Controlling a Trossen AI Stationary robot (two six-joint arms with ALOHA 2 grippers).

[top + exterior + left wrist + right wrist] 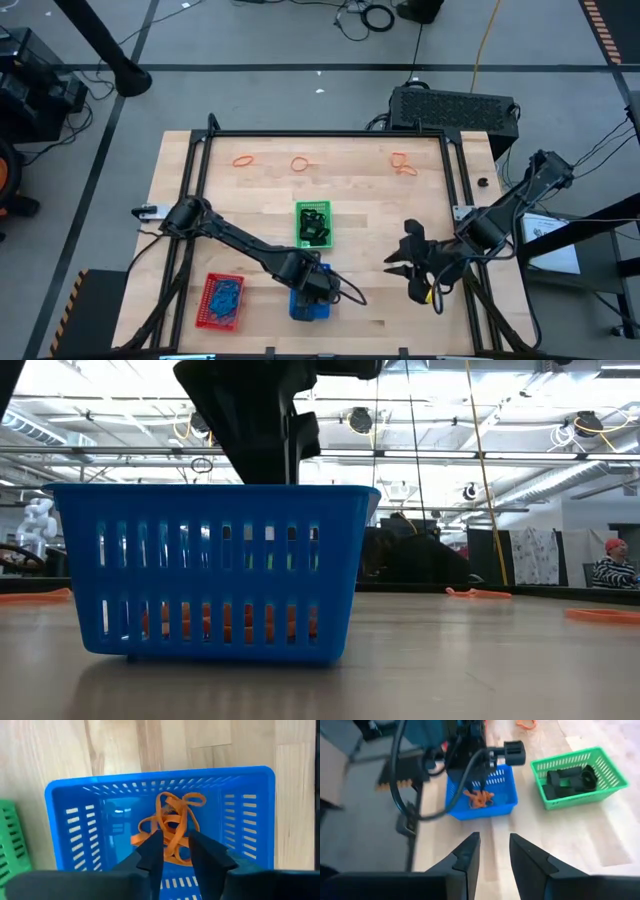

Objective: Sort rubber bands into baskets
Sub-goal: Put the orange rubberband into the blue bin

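At table's 6 o'clock edge, blue basket (65, 805) holds tangled thin orange rubber bands (171, 827); left gripper (175, 851) w/ fingers slightly apart above them, gripping nothing.

Right gripper (493, 851) waits at 4 o'clock, partly open, empty.

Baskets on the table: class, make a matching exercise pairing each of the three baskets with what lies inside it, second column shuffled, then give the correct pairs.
Column one:
1. green basket
2. blue basket
3. red basket

Column two:
A. orange rubber bands
B. blue rubber bands
C. black rubber bands

Pairs: 1-C, 2-A, 3-B
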